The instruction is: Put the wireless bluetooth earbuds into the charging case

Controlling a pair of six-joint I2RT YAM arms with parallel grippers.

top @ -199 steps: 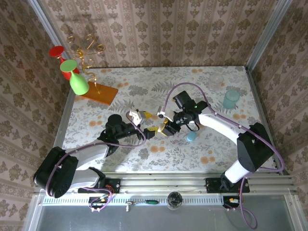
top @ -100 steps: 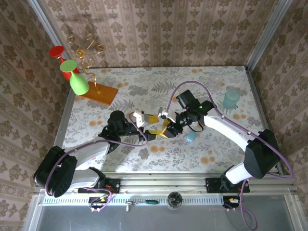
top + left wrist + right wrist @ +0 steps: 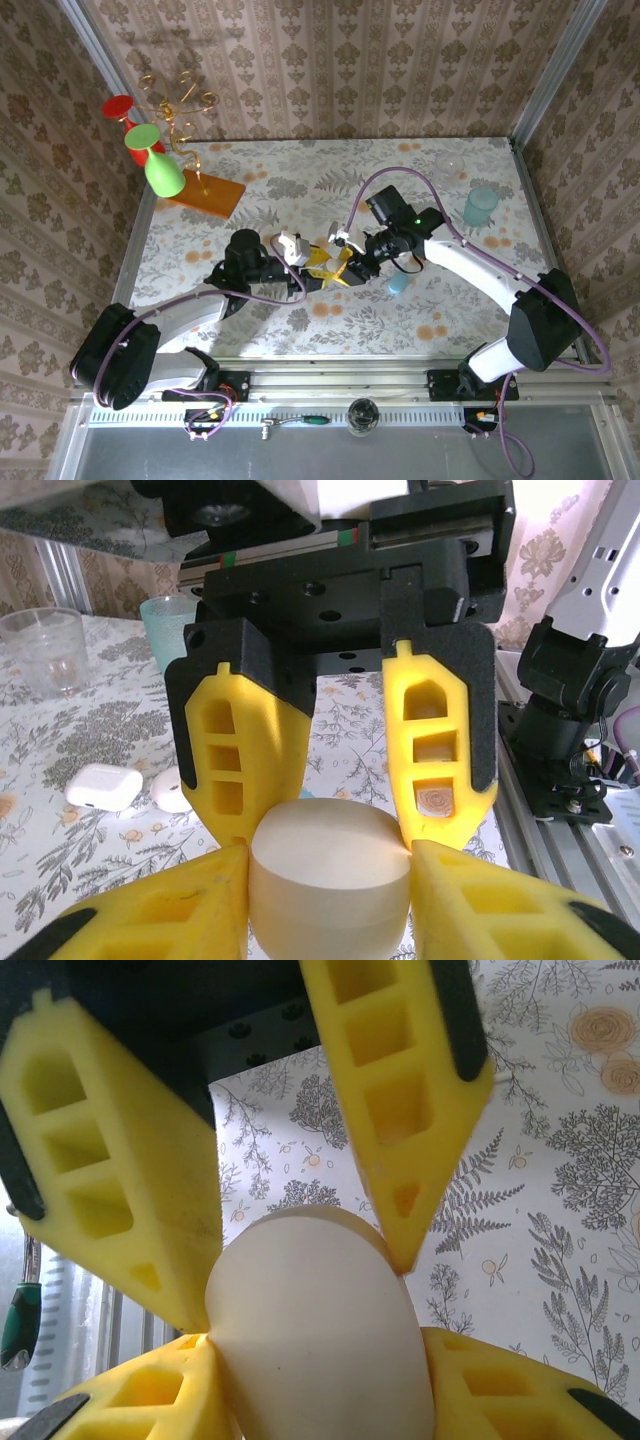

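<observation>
- The left fingers (image 3: 150, 910) are drawn in narrow on a white egg-shaped item (image 3: 330, 875), with one pad pressed to each of its sides.
- The right fingers (image 3: 440, 765) reach the same item from the opposite side and pinch its far end. Both pairs grip it at once, their tips almost meeting.
- In the right wrist view the item bulges between that arm's own fingers, with the flowered table (image 3: 560, 1190) behind it.
- The charging case (image 3: 104, 785) lies free on the table. In the left wrist view it is left of the joined fingers and beyond them, just beside a round white piece (image 3: 175, 790).
- Farther beyond the case stand a teal cup (image 3: 165, 620) and a clear glass (image 3: 40, 650), both upright.
- From above, a light-blue capsule (image 3: 398, 283) lies near the right fingers, on the side away from the left ones.
</observation>
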